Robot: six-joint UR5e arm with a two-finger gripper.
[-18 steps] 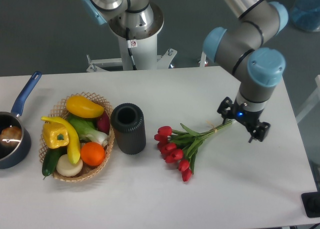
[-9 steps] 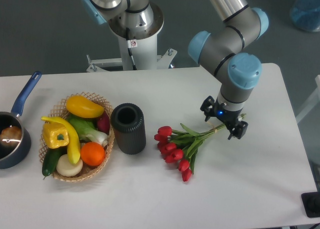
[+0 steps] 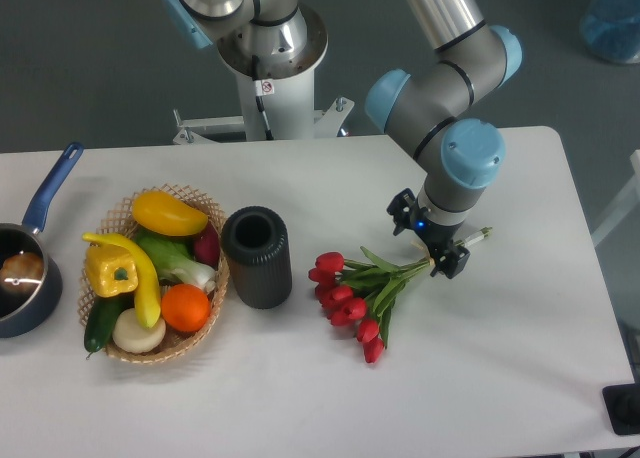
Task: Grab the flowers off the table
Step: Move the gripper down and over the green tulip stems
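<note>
From your fixed camera, a round woven wicker basket (image 3: 212,308) sits on the left of the large white rectangular table (image 3: 300,398). It holds a yellow squash, a yellow pepper (image 3: 110,270), an orange (image 3: 184,308), a green cucumber, leafy greens, a pale onion and a red-purple vegetable. At the far left edge a dark blue saucepan with a blue handle (image 3: 30,248) holds something brownish. A black ribbed cylinder (image 3: 257,256), open at the top and dark inside, stands just right of the basket.

Compared with a second ago, your two-finger black gripper (image 3: 430,246) has moved left along the stems, from near their cut ends to the tied part.

The bunch of red tulips with green leaves and pale stems (image 3: 362,290) lies flat on the table, right of the cylinder. Its long axis runs diagonally: blooms point lower left, stems upper right. The fingers straddle the stems; you cannot tell whether they have closed.
</note>
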